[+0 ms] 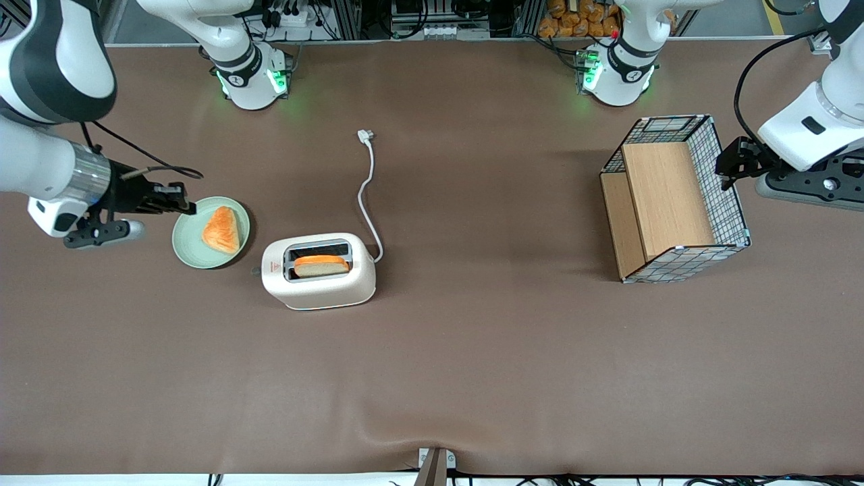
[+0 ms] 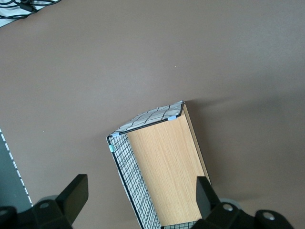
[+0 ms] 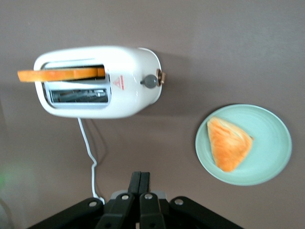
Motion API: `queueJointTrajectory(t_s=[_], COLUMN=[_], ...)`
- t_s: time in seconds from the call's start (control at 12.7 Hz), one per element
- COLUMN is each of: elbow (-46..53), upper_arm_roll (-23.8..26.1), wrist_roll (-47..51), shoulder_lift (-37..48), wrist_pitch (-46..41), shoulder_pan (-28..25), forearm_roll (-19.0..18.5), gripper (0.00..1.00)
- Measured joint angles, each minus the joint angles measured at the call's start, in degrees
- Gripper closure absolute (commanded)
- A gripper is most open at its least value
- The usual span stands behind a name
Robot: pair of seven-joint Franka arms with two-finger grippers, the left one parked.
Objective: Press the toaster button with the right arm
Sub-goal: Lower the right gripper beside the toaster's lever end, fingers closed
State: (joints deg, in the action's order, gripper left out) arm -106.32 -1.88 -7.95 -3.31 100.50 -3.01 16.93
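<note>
Toaster (image 1: pixel 318 270) is sat mid-table, toward the working arm's end, with a slice (image 1: pixel 321 265) poking out of the slot nearer the front camera. Its long axis is laid across the table, and the button (image 3: pixel 150 81) is stuck on the narrow end facing the plate (image 1: pixel 185 248). In the front view the gripper (image 1: pixel 181 200) is held above the plate's rim, fingers (image 3: pixel 140 183) pressed together, nothing pinched. From the gripper the button is found at roughly 4 o'clock in that view, plate with pastry (image 1: pixel 222 229) in between. So the coming move is probably settled by one thing: the closed tip has to be brought over the plate and lined up with that end, then pushed down onto the knob.
</note>
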Motion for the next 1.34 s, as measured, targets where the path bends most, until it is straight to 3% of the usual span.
queueJointTrajectory(t_s=[0.71,1.02,1.34], elbow=[-2.4,-5.6,-6.0], upper_arm_roll=[0.2,0.2,-0.6], wrist_roll=[-0.3,-5.0,-15.4], shoulder_lift=[-4.2,-7.5,-13.0], wrist_pitch=[5.7,13.2,15.0], shoulder_pan=[-1.9,-2.1,-1.2], forearm_roll=[2.0,6.8,19.0], gripper=[1.00,1.00,1.00])
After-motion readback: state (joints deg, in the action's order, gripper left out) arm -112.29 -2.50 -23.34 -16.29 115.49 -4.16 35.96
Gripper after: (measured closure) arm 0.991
